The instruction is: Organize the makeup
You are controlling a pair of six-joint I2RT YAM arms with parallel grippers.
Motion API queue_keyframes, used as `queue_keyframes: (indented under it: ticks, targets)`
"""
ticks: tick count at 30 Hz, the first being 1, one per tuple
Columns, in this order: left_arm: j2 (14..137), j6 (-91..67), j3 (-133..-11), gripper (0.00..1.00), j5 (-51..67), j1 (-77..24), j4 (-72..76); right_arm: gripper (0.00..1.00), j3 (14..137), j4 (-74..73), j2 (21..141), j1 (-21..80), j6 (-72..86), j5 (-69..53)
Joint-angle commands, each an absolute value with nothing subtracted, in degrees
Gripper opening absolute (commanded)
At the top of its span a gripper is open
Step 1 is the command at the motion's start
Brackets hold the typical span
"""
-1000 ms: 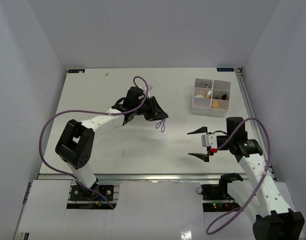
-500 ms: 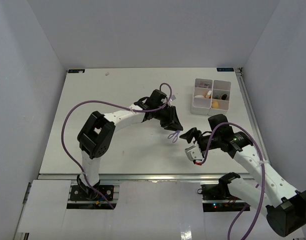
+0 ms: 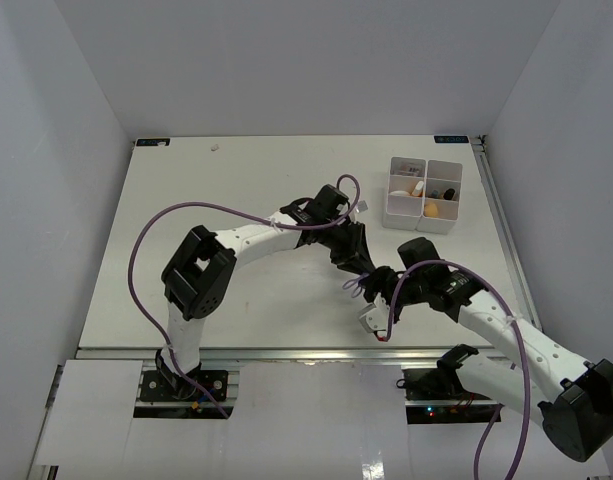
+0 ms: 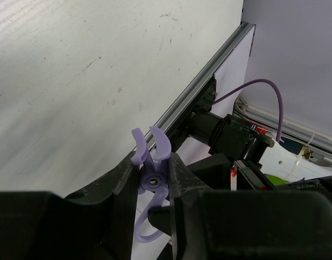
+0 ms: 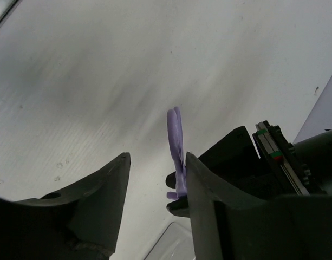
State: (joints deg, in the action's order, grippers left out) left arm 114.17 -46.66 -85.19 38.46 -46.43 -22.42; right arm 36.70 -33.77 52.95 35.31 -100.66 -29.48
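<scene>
My left gripper (image 3: pixel 356 268) is shut on a purple plastic tool with finger loops (image 3: pixel 352 286), held above the table near its front edge. In the left wrist view the tool (image 4: pixel 150 154) sits pinched between the black fingers of the left gripper (image 4: pixel 153 172). My right gripper (image 3: pixel 372 294) is open right beside it. In the right wrist view the tool (image 5: pixel 175 142) stands edge-on between the fingers of the right gripper (image 5: pixel 157 162), close to the right one. The other makeup lies in the white four-compartment box (image 3: pixel 404 212): a tan sponge (image 3: pixel 431 208), a white-and-brown oval piece (image 3: pixel 418 187), a dark-capped item (image 3: pixel 448 192).
The box stands at the back right of the white table (image 3: pixel 206 260). The two arms meet near the table's metal front rail (image 3: pixel 286 351). Purple cables loop over both arms. Grey walls close in the sides and back.
My left arm has carried the purple tool right and toward the front edge. My right gripper has swung left to meet it, and its jaws now stand either side of the tool.
</scene>
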Motion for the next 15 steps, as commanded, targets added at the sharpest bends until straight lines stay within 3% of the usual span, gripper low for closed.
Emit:
queue_keyframes:
  ticks: [1, 15]
  targets:
    - [113.88, -46.32, -87.48, 0.20, 39.73, -47.54, -23.12, 0.47, 36.54, -29.19, 54.03, 36.25, -100.36, -26.37]
    - [113.88, -46.20, -87.71, 0.22, 39.49, -48.10, -23.32, 0.24, 37.27, -28.94, 54.92, 37.83, -98.79, -25.90]
